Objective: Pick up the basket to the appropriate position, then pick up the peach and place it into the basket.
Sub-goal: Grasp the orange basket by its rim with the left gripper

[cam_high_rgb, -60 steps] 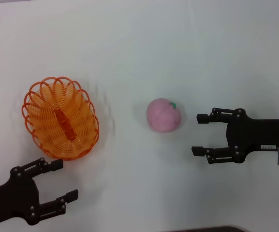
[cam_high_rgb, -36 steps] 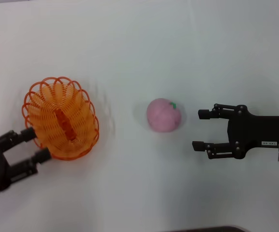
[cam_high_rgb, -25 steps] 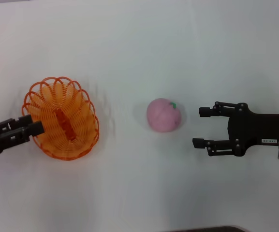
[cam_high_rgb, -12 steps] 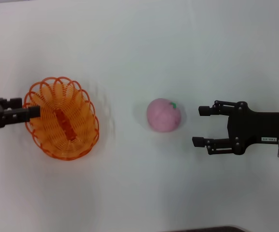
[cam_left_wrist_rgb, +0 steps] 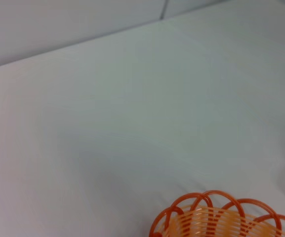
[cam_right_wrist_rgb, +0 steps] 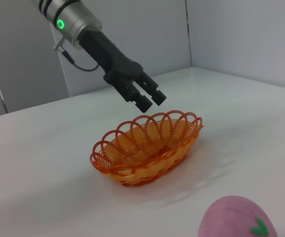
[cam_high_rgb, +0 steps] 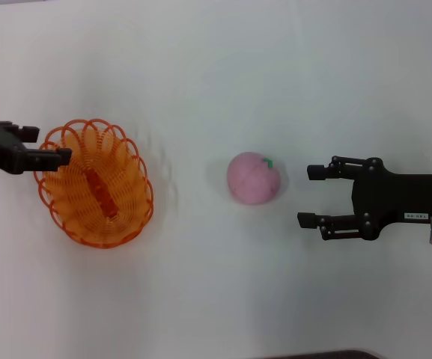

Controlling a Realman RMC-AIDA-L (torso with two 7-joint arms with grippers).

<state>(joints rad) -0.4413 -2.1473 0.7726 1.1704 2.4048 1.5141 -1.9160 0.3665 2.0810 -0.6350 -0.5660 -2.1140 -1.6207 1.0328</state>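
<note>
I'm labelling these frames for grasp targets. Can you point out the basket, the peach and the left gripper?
basket (cam_high_rgb: 96, 183): head view, on its woven floor.
peach (cam_high_rgb: 253, 178): head view, middle of the pink body.
left gripper (cam_right_wrist_rgb: 149, 98): right wrist view, between its fingertips, above the basket's far rim.

arms matte black | left end effector (cam_right_wrist_rgb: 149, 98): silver wrist, green LED | right end effector (cam_high_rgb: 311, 195): white label

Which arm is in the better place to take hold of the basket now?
The left. Its tool hovers at the rim of the basket, while the right tool waits open beside the peach.
</note>
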